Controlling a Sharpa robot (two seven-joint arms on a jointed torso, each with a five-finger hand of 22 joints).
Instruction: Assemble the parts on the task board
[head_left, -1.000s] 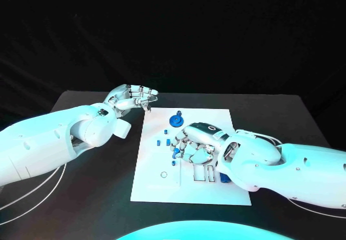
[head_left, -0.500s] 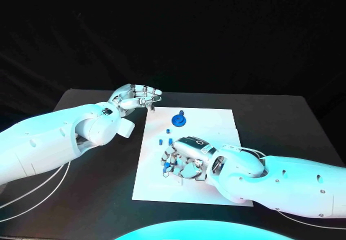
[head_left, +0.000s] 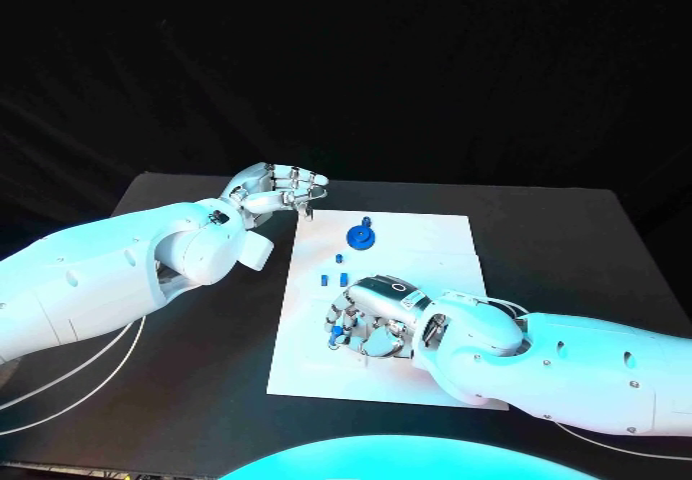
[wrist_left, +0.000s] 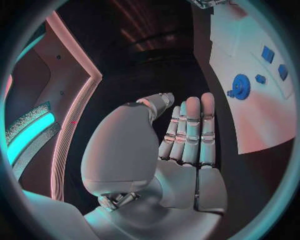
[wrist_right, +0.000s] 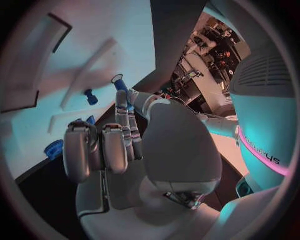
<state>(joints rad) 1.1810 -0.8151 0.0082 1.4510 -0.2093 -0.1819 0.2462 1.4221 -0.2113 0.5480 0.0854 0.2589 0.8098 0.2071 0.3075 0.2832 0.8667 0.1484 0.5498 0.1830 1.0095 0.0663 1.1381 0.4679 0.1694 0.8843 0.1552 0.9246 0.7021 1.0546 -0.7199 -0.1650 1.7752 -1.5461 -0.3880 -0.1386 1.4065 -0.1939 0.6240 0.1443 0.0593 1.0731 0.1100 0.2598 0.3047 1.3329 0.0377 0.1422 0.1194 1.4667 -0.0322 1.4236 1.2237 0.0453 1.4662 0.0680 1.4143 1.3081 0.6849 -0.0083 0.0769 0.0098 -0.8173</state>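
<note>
1. Legibly, nothing could be read on the task board (head_left: 433, 232) or the parts; no label or brand showed on them.
2. The white task board lay in the middle of the black table (head_left: 577, 230), with a blue gear (head_left: 359, 237) near its far edge and three small blue pegs (head_left: 335, 279) between the gear and the right hand (head_left: 372, 322).
3. The right hand hovered low over the board's near half, nearer the robot than the gear, fingers curled downward; the right wrist view showed a small blue part (wrist_right: 120, 85) pinched between the thumb and a straightened fingertip.
4. The left hand (head_left: 274, 190) stayed off the board, just beyond its far left corner, fingers straight and close together, holding nothing.
5. Compared with a second earlier, the right hand had come toward the near left of the board, over the slots it had left clear; over the last half second it hardly shifted.
6. The left hand and the gear kept their places relative to the board.
</note>
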